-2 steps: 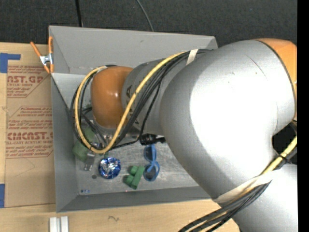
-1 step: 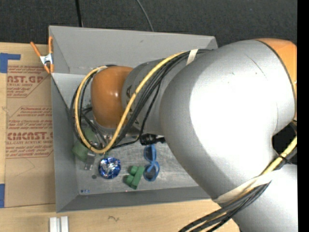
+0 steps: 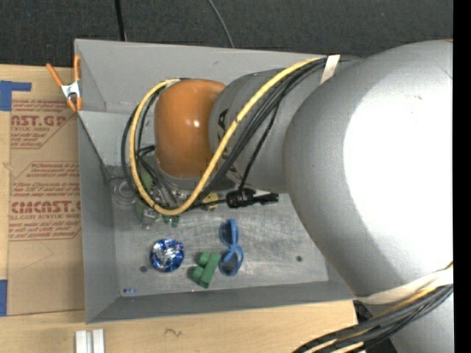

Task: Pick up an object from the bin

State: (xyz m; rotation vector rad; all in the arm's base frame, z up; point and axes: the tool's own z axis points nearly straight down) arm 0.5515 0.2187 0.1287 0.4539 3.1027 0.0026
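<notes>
My gripper (image 3: pixel 166 200) is low over the left middle of the bin floor, with just part of its body showing beneath the arm's wrist. A shiny blue crumpled ball (image 3: pixel 166 256) lies just in front of it on the floor. To the right of the ball rests a small green angled block (image 3: pixel 204 269). A pair of blue toy glasses (image 3: pixel 230 248) lies beside the block, a little further right. All three things sit apart from the gripper.
The large grey arm with its orange cover and looped yellow and black cables hangs over the back and right of the bin. A small pale thing (image 3: pixel 121 191) lies by the left wall near the gripper.
</notes>
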